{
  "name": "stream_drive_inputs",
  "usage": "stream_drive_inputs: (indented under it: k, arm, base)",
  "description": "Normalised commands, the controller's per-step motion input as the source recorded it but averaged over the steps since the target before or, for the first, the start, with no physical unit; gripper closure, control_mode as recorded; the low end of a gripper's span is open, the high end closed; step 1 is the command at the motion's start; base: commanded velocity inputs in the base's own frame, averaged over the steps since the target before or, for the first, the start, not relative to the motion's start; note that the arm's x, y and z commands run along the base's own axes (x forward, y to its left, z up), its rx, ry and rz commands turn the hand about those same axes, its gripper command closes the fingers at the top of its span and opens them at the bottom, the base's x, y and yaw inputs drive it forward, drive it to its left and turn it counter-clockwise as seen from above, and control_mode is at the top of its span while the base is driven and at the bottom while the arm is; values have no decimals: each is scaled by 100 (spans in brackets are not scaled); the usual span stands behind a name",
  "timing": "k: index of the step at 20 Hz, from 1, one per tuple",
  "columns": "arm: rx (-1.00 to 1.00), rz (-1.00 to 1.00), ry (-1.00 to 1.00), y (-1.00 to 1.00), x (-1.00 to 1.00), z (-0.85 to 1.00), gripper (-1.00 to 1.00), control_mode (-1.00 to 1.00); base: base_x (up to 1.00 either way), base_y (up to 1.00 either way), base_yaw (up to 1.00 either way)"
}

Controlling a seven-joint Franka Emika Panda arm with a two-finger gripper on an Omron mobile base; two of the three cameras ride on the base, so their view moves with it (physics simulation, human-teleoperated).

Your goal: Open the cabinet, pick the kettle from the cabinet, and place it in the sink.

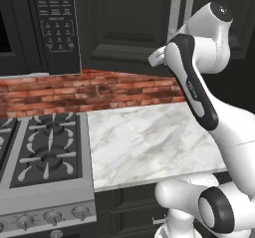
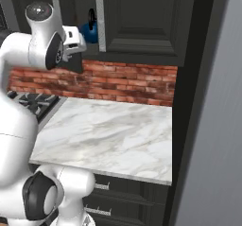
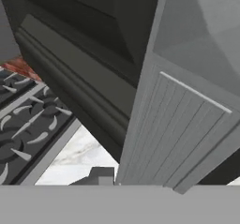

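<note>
Above a white marble counter [image 1: 144,142] and red brick backsplash [image 2: 127,85], the white arm reaches up to the tall black cabinet [image 2: 142,21]; its gripper [image 2: 78,39], jaws narrowed around the left long silver bar handle [image 3: 178,138]. The round dark-blue kettle [image 2: 89,30] sits just behind, between the handles.

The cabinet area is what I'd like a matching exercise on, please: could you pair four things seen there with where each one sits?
Things:
1. kettle
2. microwave
3. stove
4. brick backsplash

Places:
A. on the wall between the counter and the cabinet
B. left of the marble counter
C. up on the wall, left of the cabinet
D. behind the cabinet's silver handles

Pairs: 1-D, 2-C, 3-B, 4-A
</note>
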Motion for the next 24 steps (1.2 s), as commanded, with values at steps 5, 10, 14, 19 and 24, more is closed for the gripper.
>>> stream_drive_inputs:
  k: [5,10,14,19,24]
  arm:
    - [0,0,-1,52,-44,0,100,-100]
    - [0,0,0,53,-40,0,100,-100]
    - [0,0,0,55,-39,0,100,-100]
    - [0,0,0,54,-41,0,100,-100]
    - [1,0,0,52,-39,0,100,-100]
  base:
    - [0,0,0]
    - [0,0,0]
    - [0,0,0]
    - [0,0,0]
    - [0,0,0]
